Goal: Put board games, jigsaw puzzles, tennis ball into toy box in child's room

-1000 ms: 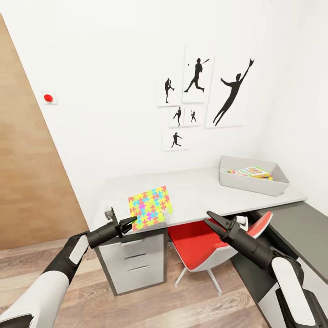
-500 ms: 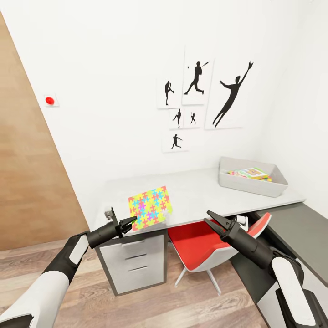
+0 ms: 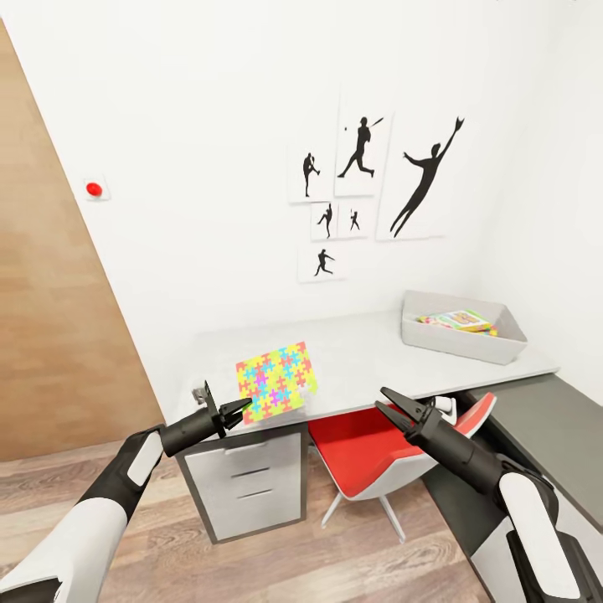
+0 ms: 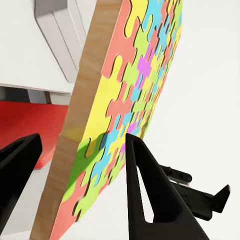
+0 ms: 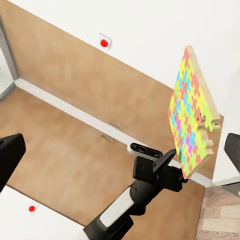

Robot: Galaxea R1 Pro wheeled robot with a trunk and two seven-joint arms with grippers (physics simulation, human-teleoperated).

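beside the table (image 3: 377,356), left jaws (image 4: 82,165) pinch jigsaw puzzle's (image 4: 132,95) wooden edge.

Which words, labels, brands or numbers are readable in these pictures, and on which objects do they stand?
No text can be read with certainty.
Printed game box inside the pale grey tray-like toy box: its cover print is too small and blurred to read.
Multicolour jigsaw puzzle square, black silhouette pictures, round red wall button: no text.
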